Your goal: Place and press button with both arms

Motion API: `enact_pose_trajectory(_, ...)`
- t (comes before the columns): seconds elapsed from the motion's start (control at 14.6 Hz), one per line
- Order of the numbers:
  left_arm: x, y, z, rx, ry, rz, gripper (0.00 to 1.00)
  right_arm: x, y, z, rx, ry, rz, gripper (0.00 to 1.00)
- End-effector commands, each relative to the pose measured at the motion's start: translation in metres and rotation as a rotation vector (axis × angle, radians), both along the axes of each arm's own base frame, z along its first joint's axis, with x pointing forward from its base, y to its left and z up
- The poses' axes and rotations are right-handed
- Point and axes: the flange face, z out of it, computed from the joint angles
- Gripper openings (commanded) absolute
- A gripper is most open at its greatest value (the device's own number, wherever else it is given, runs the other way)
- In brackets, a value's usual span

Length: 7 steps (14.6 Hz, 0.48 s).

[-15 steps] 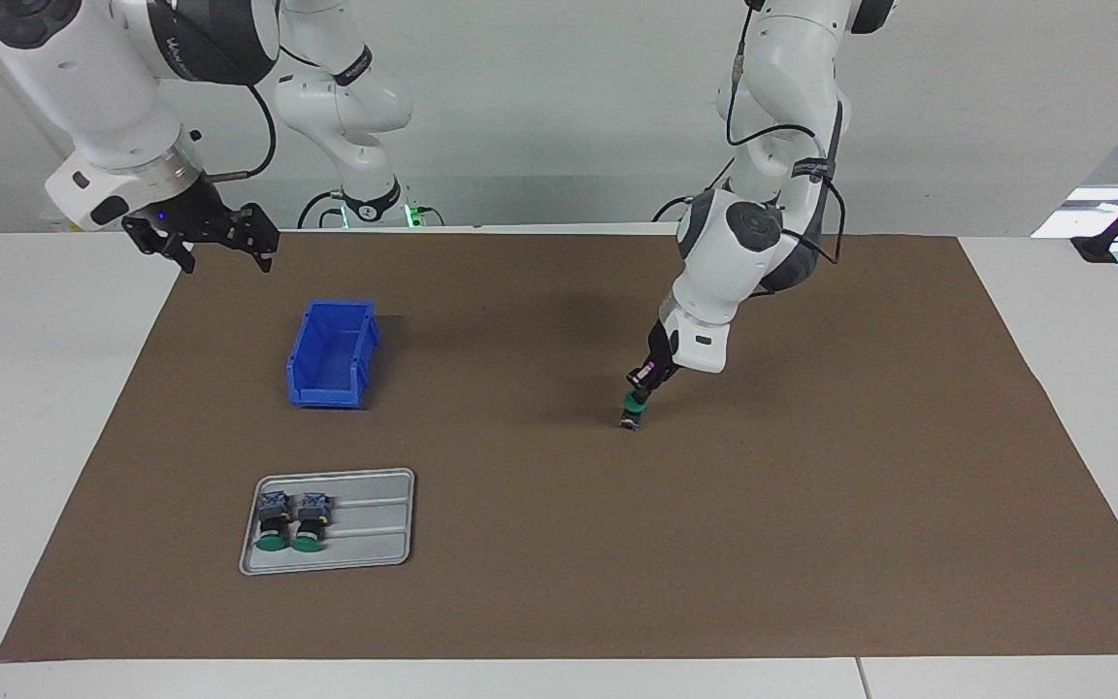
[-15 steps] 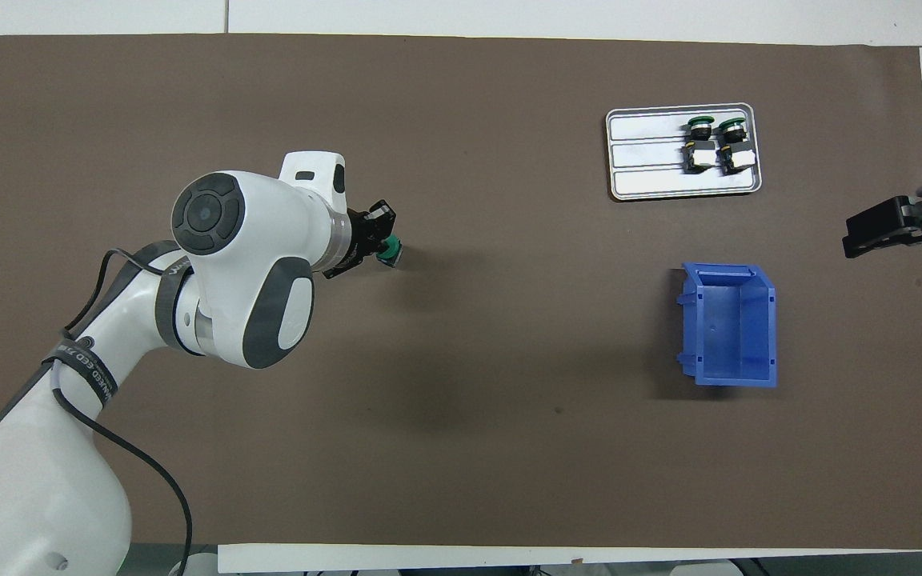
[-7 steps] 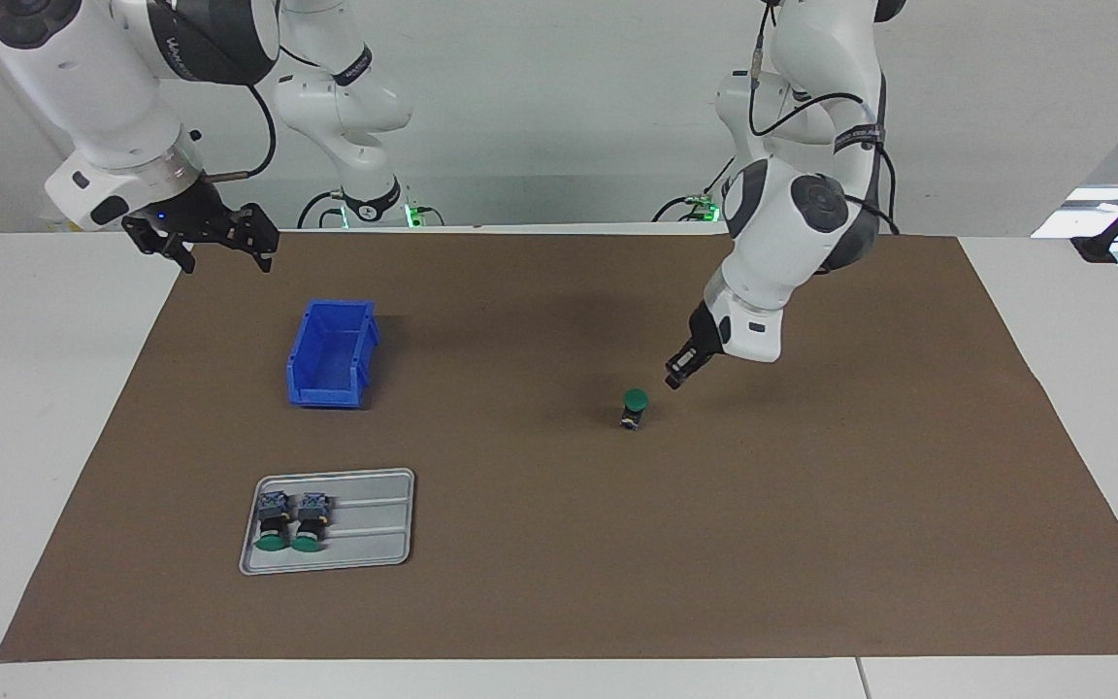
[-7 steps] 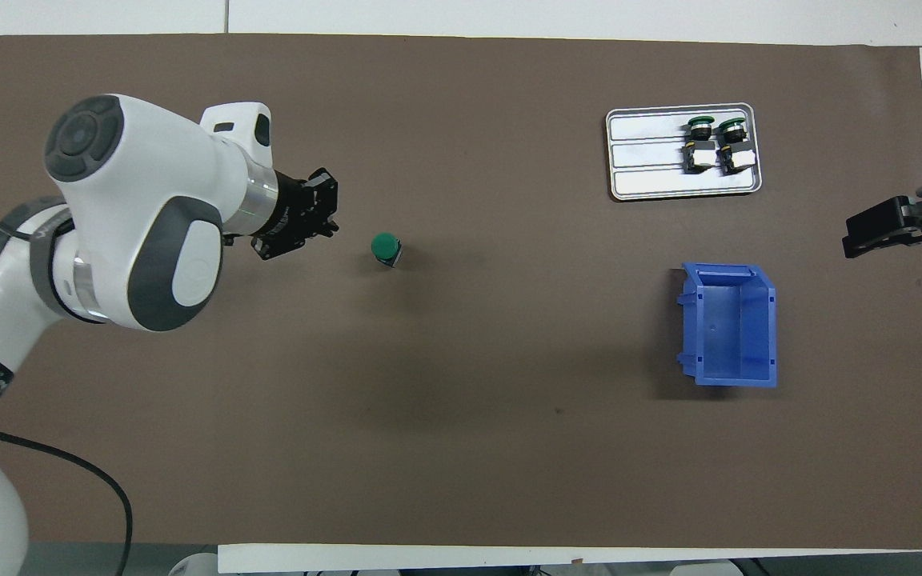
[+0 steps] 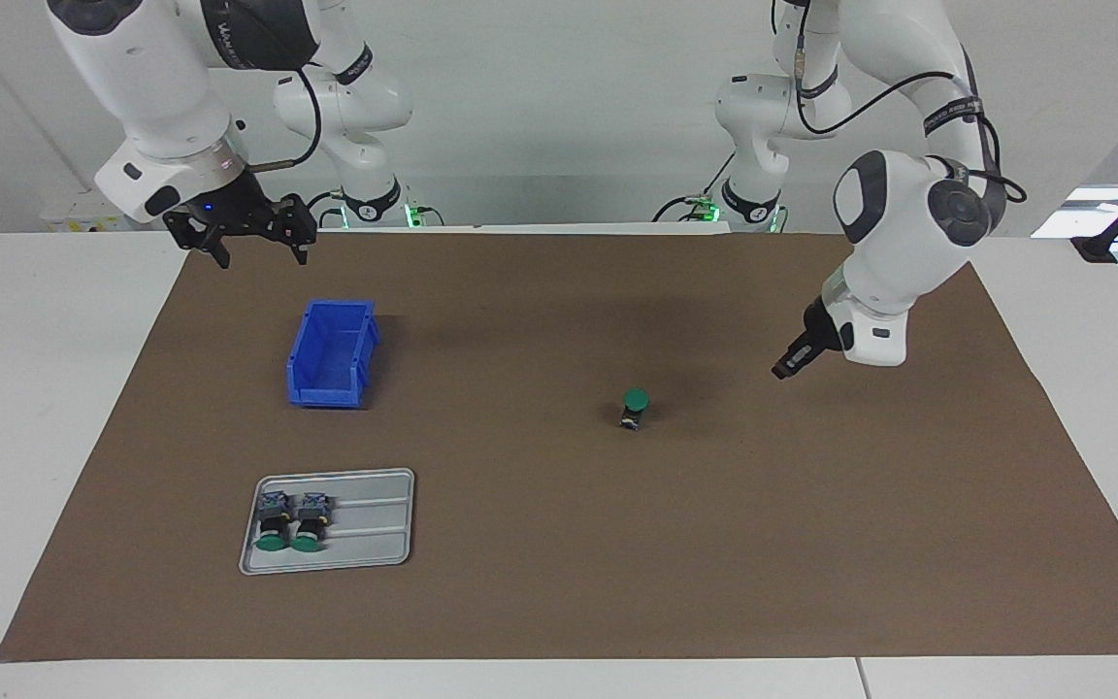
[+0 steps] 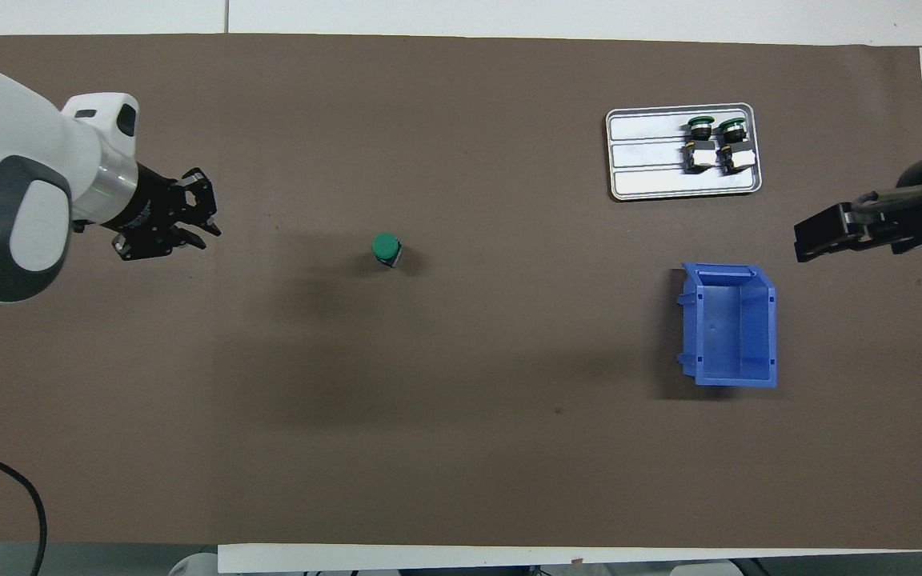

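Brown mat (image 5: 559,602) over most of the table. Starting at the robots' end: got the right gripper (image 5: 263,254) hanging up in the air over the mat's edge at the right arm's end, fingers spread apart, nothing in them. Just past that, sitting on the mat, a blue bin (image 5: 331,354), looks empty from above.

Then the button (image 5: 634,408), a bit farther out than the bin and well apart from it, roughly mid-table. Standing upright on its block, green cap on top, nothing touching it.

Got the left gripper (image 5: 780,371) over bare mat toward the left arm's end, well clear of the button, pointing slantwise down. Holding nothing, just slightly open.

Farthest out, at the right arm's end: grey tray (image 5: 375,524) with two more buttons (image 5: 290,524) lying side by side at one end of it, caps pointing away from the robots
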Motion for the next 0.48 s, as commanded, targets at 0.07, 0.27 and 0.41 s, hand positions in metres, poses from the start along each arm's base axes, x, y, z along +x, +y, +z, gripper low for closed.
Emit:
enact_pose_trajectory(0.07, -0.010, 0.017, 0.019, 0.046, 0.003, -0.048, 0.49, 0.010, 0.078, -0.013, 0.066, -0.024, -0.153, 1.00)
enact_pose_trajectory(0.27, -0.012, 0.020, 0.023, 0.076, 0.001, -0.063, 0.77, 0.020, 0.169, -0.032, 0.056, -0.040, -0.251, 1.00)
enact_pose_trajectory(0.41, -0.017, 0.029, 0.033, 0.106, 0.003, -0.077, 1.00, 0.031, 0.233, -0.058, 0.045, -0.039, -0.321, 1.00)
